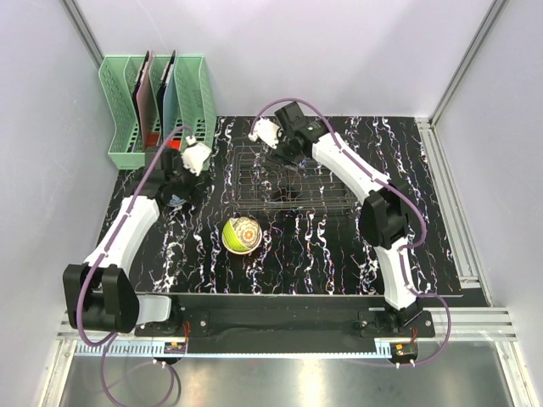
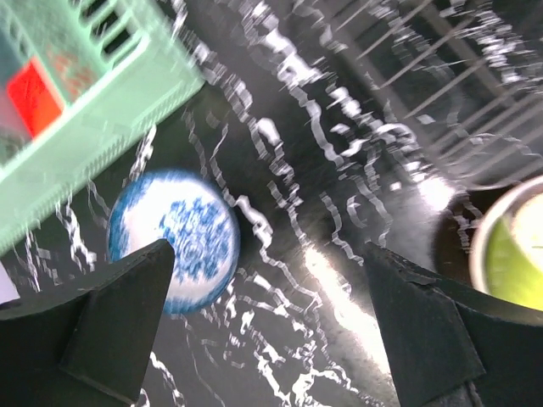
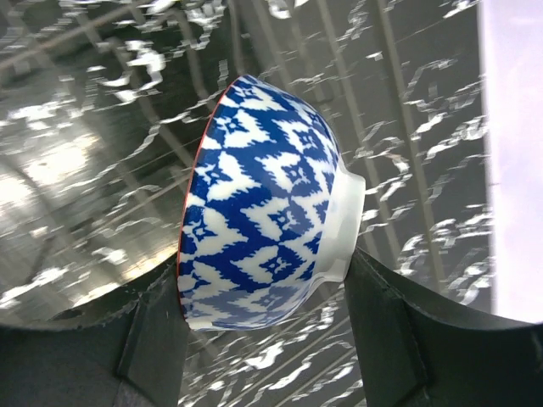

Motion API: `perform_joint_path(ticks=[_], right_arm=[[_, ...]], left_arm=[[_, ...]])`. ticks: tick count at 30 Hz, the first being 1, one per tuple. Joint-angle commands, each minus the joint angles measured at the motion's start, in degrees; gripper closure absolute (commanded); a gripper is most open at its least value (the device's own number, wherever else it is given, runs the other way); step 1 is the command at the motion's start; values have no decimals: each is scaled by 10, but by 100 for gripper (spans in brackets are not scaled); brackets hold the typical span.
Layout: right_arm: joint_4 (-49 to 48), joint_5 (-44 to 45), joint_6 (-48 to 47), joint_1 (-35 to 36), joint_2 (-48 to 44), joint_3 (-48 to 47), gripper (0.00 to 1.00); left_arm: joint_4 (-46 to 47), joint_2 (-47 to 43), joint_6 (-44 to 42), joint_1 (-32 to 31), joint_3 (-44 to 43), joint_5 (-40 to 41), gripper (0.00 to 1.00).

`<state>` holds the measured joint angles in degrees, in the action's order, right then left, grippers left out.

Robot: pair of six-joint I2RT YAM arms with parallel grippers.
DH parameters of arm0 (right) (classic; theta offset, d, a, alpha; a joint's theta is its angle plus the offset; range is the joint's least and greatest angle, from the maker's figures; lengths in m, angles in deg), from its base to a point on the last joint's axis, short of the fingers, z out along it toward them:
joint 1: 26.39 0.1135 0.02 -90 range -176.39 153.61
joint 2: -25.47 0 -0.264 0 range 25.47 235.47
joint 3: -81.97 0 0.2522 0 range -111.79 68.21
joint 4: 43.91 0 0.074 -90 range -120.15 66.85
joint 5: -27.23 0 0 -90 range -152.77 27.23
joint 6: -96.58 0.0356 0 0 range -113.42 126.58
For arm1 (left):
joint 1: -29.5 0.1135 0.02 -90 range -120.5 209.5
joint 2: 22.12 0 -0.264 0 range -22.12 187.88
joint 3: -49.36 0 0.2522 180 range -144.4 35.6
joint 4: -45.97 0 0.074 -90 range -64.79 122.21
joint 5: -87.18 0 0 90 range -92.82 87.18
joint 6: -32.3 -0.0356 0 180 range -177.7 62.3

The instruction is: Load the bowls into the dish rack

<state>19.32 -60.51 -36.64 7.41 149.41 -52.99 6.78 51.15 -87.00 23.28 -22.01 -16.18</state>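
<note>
My right gripper (image 3: pixel 263 287) is shut on a blue-and-white patterned bowl (image 3: pixel 263 203), held on its side by rim and foot just above the wires of the dish rack (image 3: pixel 102 127). In the top view this gripper (image 1: pixel 282 153) is over the back left of the rack (image 1: pixel 293 180). My left gripper (image 2: pixel 267 263) is open and empty above the table, with a second blue-patterned bowl (image 2: pixel 174 240) by its left finger (image 2: pixel 110 322). A lime green bowl (image 1: pixel 240 235) with a pale reddish-marked bowl in it sits in front of the rack. The orange bowl is the reddish-marked one inside the lime bowl.
The tall mint-green slotted holder (image 1: pixel 157 106) with flat items stands at the back left, close to my left gripper (image 1: pixel 182 182). The lime bowl's edge (image 2: pixel 509 254) and the rack's corner (image 2: pixel 458 76) lie to that gripper's right.
</note>
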Motion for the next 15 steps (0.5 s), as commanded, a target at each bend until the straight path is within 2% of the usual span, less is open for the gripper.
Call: perform_joint_path(ticks=[1,9,15], right_arm=[[-116,105,-64,10,7,-3,100],[-149,110,-81,17,-19,15,100],[-155,119,-89,20,-6,-11,100]], left_arm=[[20,11,26,49,-16,-44,1],[41,25,23,100,2,-75,1],[49,58,3,109,8,-82,1]])
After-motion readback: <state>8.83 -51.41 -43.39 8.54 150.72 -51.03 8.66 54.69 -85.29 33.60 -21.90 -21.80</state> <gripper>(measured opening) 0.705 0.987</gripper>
